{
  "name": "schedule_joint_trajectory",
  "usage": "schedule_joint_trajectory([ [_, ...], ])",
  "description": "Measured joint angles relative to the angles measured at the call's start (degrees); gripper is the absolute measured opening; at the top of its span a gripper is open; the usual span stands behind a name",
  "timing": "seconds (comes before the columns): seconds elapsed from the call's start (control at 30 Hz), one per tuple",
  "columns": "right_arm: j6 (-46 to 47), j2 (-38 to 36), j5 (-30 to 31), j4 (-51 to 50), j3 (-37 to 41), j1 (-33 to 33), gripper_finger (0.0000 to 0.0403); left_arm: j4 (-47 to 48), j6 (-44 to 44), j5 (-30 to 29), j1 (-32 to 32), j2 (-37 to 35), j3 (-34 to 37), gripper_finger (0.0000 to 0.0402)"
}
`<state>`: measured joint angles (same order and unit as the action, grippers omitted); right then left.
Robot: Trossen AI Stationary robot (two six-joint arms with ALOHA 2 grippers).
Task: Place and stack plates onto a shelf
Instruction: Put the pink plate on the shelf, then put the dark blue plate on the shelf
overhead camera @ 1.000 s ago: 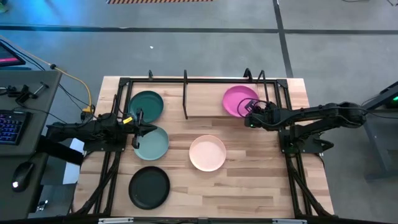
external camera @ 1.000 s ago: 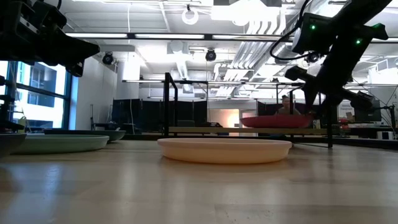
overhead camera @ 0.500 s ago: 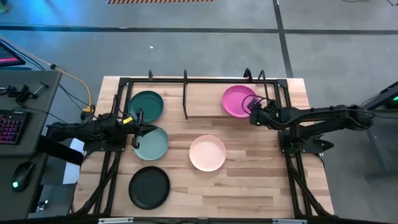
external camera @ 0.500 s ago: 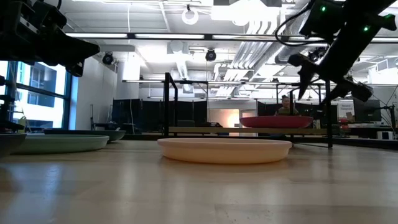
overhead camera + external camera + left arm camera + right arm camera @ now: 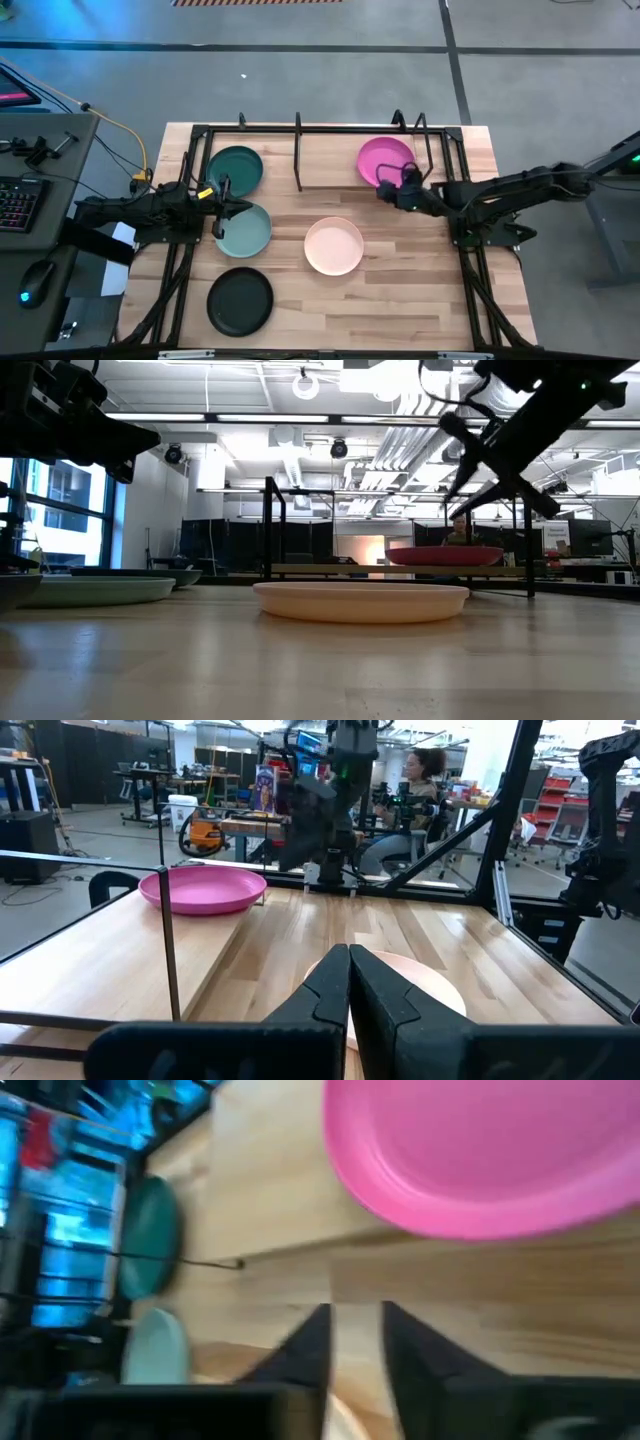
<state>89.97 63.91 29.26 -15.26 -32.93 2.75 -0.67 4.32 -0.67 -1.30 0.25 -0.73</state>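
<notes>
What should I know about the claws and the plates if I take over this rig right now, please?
Left claw: shut, empty, above the sage green plate.
Right claw: empty, fingers narrowly apart, just off the near edge of the magenta plate.
Done: the magenta plate lies on the shelf.
Left: the dark teal plate, the sage green plate, the cream-pink plate and the black plate lie on the tabletop; nothing is stacked.
</notes>
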Motion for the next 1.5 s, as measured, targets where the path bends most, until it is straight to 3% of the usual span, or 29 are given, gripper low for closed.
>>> schedule_joint_trajectory([
  [0.07, 0.45, 2.66, 0.06, 0.11, 0.00, 0.70, 0.0013, -0.02, 0.00, -0.01, 0.00, 0.00, 0.00, 0.0001],
  [0.43, 8.83, 12.02, 2.17, 2.45, 0.00, -1.35, 0.0002, -0.02, 0.00, -0.01, -0.01, 0.00, 0.00, 0.0001],
  [1.27, 7.46, 12.66, 4.48, 4.85, 0.00, -8.74, 0.0000, -0.02, 0.00, 0.00, -0.01, 0.00, 0.00, 0.0001],
  [1.37, 3.74, 11.99, 2.53, 6.12, 0.00, -8.59, 0.0000, -0.02, 0.00, -0.01, -0.02, 0.00, 0.00, 0.0001],
  [1.5, -9.60, 8.34, -0.74, 13.00, 0.00, -5.60, 0.0000, -0.01, 0.00, -0.01, 0.00, 0.00, 0.00, 0.0001],
])
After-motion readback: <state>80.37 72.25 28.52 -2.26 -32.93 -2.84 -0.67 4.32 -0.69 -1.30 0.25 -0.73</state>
